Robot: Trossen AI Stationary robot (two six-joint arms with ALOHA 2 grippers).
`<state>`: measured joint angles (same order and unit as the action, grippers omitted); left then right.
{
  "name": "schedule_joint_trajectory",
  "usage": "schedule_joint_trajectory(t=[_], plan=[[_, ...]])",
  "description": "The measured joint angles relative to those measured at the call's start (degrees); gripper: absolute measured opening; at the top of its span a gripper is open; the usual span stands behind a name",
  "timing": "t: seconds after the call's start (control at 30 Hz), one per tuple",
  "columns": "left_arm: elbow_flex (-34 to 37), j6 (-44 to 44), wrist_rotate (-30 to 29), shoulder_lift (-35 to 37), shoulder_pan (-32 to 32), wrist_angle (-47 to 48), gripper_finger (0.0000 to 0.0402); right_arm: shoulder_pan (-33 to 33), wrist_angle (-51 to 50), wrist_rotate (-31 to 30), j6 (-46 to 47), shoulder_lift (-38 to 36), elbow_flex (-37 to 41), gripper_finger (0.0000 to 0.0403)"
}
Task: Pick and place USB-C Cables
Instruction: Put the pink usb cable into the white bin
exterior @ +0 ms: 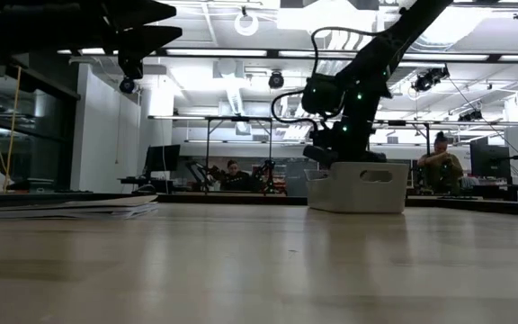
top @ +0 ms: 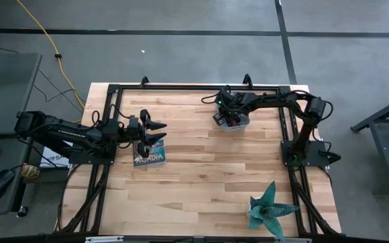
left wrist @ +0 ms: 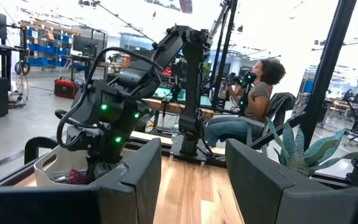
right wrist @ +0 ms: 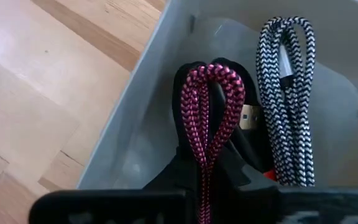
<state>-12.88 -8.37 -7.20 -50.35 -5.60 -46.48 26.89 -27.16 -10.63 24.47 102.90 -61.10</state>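
A white bin (top: 234, 121) stands at the table's far middle and also shows in the low view (exterior: 358, 186). My right gripper (top: 229, 116) reaches down into it, shut on a maroon-pink braided cable (right wrist: 211, 106). A black-and-white braided cable (right wrist: 288, 93) lies coiled on the bin's floor beside it. A dark loop (right wrist: 232, 67) shows just behind the pink one. My left gripper (top: 155, 131) is open and empty above a book (top: 148, 155) at the table's left, and its fingers (left wrist: 135, 180) stand only partly apart. My right gripper pinches the folded maroon-pink cable between its two fingers, on the bundled strands just below its looped end (right wrist: 204, 152). The fingers point down into the bin from above and lie along the strands. The loop (right wrist: 213, 71) sticks out past the fingertips; whether it touches the bin's floor I cannot tell.
The book lies flat on the table's left part under my left gripper. A teal leafy plant (top: 269, 208) stands at the near right. A yellow cord (top: 46, 40) runs over the floor beyond the table's left. People sit in the room behind (left wrist: 253, 106).
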Motion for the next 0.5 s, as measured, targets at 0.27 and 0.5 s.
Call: schedule_joint_trajectory(t=[0.27, 0.5], plan=[[0.0, 0.01, 0.0, 0.0, -0.01, 0.0, 0.0159, 0.54, 1.01, 0.14, -0.5, 0.82, -0.04, 0.0009], [0.0, 0.01, 0.0, 0.0, 0.0, -0.04, 0.0159, 0.56, 1.45, 0.14, -0.84, 0.82, 0.0, 0.001]])
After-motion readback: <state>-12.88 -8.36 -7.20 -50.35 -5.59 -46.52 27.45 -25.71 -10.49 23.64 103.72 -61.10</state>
